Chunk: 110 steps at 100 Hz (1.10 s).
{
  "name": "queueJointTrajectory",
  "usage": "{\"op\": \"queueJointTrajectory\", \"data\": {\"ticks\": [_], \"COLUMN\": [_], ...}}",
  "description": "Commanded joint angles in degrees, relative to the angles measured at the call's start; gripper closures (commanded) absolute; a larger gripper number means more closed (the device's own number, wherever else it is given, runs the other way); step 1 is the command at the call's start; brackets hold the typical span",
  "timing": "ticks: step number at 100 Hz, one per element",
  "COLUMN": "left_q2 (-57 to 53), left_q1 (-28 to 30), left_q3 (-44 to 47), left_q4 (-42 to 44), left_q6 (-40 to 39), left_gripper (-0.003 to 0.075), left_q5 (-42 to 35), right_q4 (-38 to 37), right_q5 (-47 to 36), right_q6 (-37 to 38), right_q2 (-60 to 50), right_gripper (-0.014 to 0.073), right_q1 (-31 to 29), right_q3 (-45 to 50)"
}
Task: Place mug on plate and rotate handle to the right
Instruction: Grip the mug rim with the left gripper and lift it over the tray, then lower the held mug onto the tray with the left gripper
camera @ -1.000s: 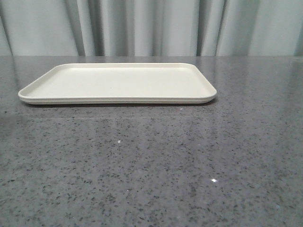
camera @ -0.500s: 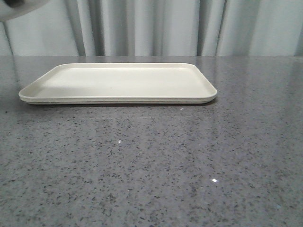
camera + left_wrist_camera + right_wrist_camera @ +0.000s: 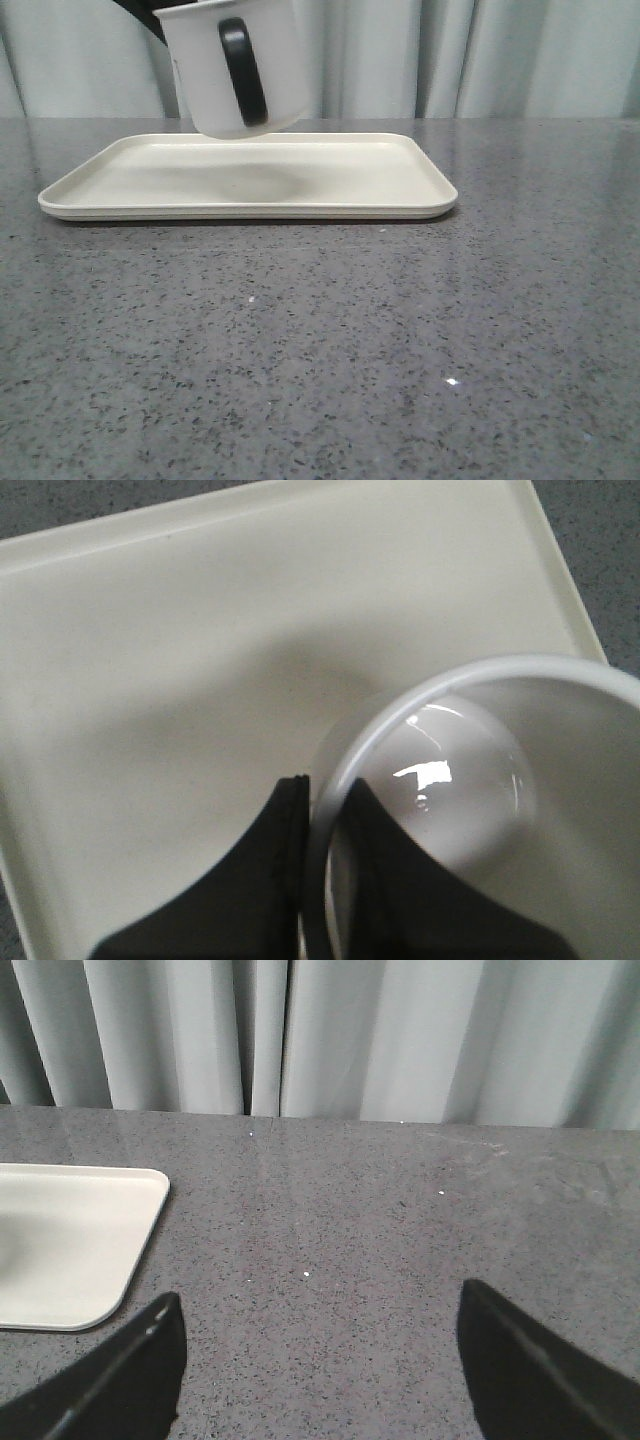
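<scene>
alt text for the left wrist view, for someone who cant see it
The left gripper pinches the rim of the white mug between its black fingers, seen from above. Under it lies the cream plate, shadowed by the mug.

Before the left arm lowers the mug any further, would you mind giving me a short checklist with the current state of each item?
1. Grip: left gripper pinches the mug wall, one finger inside, one outside: ok.
2. Mug is over the plate, its shadow falling on the plate's floor: ok.
3. Mug has touched down: not ok, it hangs above the plate, slightly tilted.
4. Landing spot bare: ok, nothing lies on the plate.
5. Handle points right: not ok, it faces the front camera.
6. Right gripper out of the way: ok, open over bare table beside the plate.
</scene>
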Motion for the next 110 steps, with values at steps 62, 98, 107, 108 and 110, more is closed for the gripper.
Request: {"op": "queueJointTrajectory", "data": {"ticks": [62,98,107,108,110], "left_q2": [5.04,7.06,6.96,6.96,6.96], "left_q1": [-3.04,-3.04,-3.04,-3.04,-3.04], "left_q3": [-6.54,-6.4,-6.4,-6.4,-6.51], "left_q4": [5.96,6.06,6.06,6.06,6.06], "left_q6": [-8.32,-8.32,-8.32,-8.32,-8.32], "left_gripper": [0.0741,0.0741,0.0741,0.0741,0.074], "left_q5": [0.26,3.11,2.96,2.96,2.96], "right_q4": [-0.41,-0.41,-0.41,-0.41,-0.41], "right_q5": [-4.72,-4.72,-4.72,-4.72,-4.72], "right_q6": [-0.09,-0.09,-0.09,-0.09,-0.09], "right_q2": [1.13,1.13,1.13,1.13,1.13], "right_gripper": [0.0031,0.0031,0.0031,0.0031,0.0031], "right_q1": [-0.39,-0.39,-0.39,-0.39,-0.39], "right_q3": [-1.81,-1.81,-1.81,-1.81,-1.81]}}
